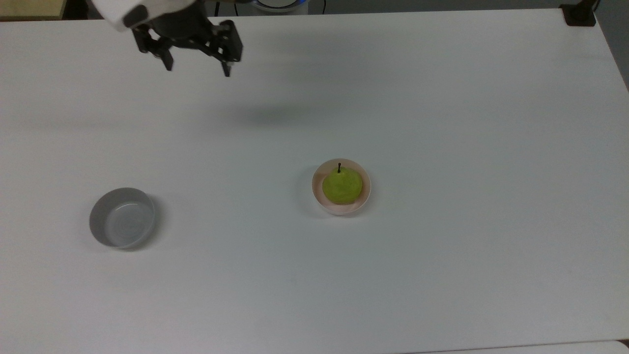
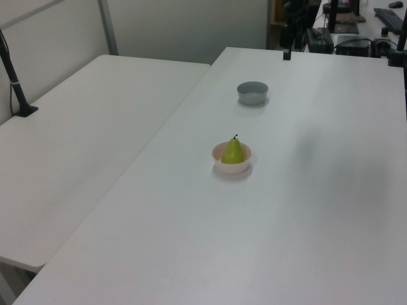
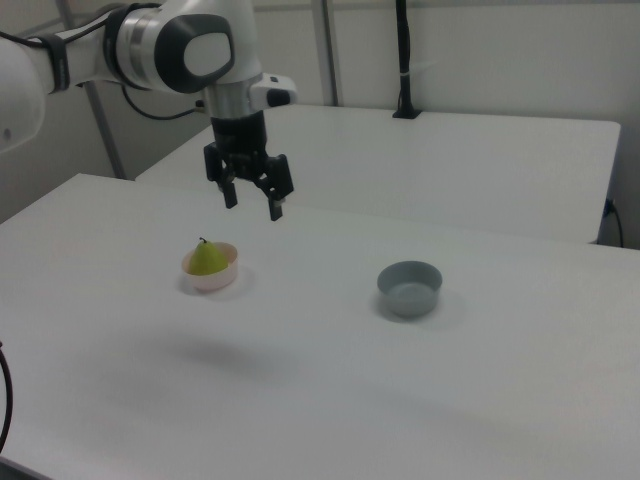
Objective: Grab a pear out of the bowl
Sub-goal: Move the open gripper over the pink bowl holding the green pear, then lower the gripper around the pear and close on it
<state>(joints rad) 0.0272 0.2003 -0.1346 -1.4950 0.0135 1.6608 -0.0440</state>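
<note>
A yellow-green pear (image 1: 342, 187) with a short dark stem sits upright in a small pale pink bowl (image 1: 319, 197) near the middle of the white table. The left view has the pear (image 2: 233, 152) and the bowl (image 2: 233, 168) at its centre, and the right view has the pear (image 3: 207, 258) and the bowl (image 3: 212, 279) at its left. My gripper (image 1: 198, 70) hangs high over the table's far side in the top view's upper left, well away from the bowl. It is open, with nothing between its black fingers. In the right view the gripper (image 3: 252, 207) hovers above and to the right of the bowl.
An empty grey bowl (image 1: 122, 217) stands in the top view's left, also in the left view as the grey bowl (image 2: 252, 92) and in the right view as the grey bowl (image 3: 409, 287). A second white table (image 2: 82, 133) adjoins. A black post base (image 1: 580, 14) sits at the top view's far right corner.
</note>
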